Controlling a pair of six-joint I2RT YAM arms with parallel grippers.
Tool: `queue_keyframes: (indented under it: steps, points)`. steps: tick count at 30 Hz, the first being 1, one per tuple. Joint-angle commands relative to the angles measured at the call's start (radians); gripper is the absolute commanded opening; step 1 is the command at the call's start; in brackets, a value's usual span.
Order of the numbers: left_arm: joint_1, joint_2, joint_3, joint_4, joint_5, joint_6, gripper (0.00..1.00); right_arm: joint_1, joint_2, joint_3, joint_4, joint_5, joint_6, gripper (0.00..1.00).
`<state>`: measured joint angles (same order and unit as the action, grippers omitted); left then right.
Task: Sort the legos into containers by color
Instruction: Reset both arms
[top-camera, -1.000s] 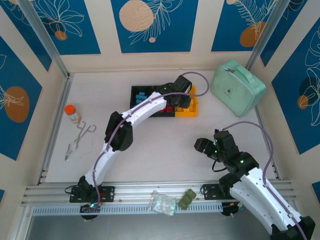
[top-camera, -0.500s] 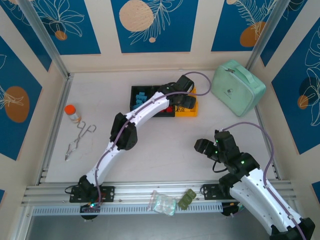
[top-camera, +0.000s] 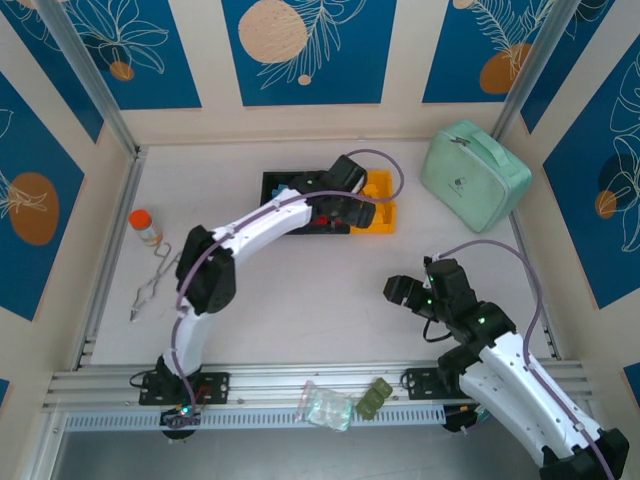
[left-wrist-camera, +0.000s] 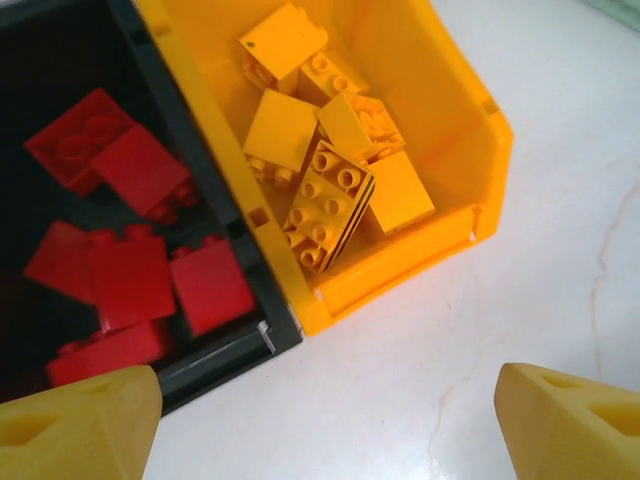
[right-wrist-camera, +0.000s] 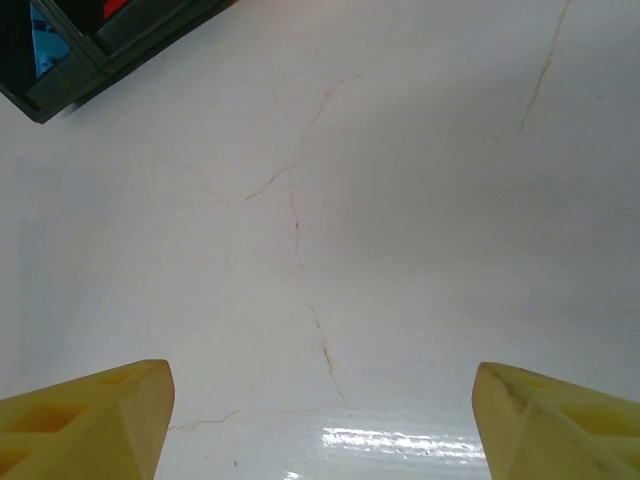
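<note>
White table (top-camera: 320, 295) — containers (top-camera: 376, 226), case (top-camera: 473, 172), bottle (top-camera: 146, 226), tongs (top-camera: 155, 280)

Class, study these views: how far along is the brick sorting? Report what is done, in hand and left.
Done: yellow plastic bricks lie in the yellow plastic bin, red plastic bricks in the black bin beside it, blue bricks in the other black bin. In hand: nothing; the left gripper and right gripper are open, empty. Left: seemingly nothing to sort.

Near the worktop's far edge, yellow bricks (left-wrist-camera: 330, 205) lie in the yellow bin (left-wrist-camera: 470, 130), red bricks (left-wrist-camera: 130, 275) in the adjoining black bin (left-wrist-camera: 215, 355).
</note>
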<state>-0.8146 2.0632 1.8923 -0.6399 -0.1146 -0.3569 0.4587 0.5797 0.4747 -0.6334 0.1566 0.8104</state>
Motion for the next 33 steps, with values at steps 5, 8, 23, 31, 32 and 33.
queue_keyframes:
  steps: [5,8,23,31,32,33]
  points:
    - [0.013,-0.258,-0.295,0.141,-0.061,-0.009,0.97,0.037,0.118,0.064,0.124,-0.015,-0.074,0.99]
    - [0.029,-0.348,-0.415,0.156,-0.091,-0.02,0.99,0.052,0.18,0.099,0.158,-0.005,-0.099,0.99]
    - [0.266,-0.903,-0.904,0.137,-0.156,-0.033,0.99,0.064,0.464,0.295,0.306,0.173,-0.27,0.99]
    - [0.405,-0.978,-1.02,0.21,-0.33,0.074,0.99,0.049,0.551,0.226,0.615,0.526,-0.55,0.99]
    - [0.412,-0.973,-1.058,0.283,-0.369,0.122,0.99,0.045,0.565,0.191,0.703,0.572,-0.625,0.99]
    - [0.421,-0.967,-1.095,0.359,-0.416,0.149,0.99,0.037,0.587,0.164,0.774,0.618,-0.694,0.99]
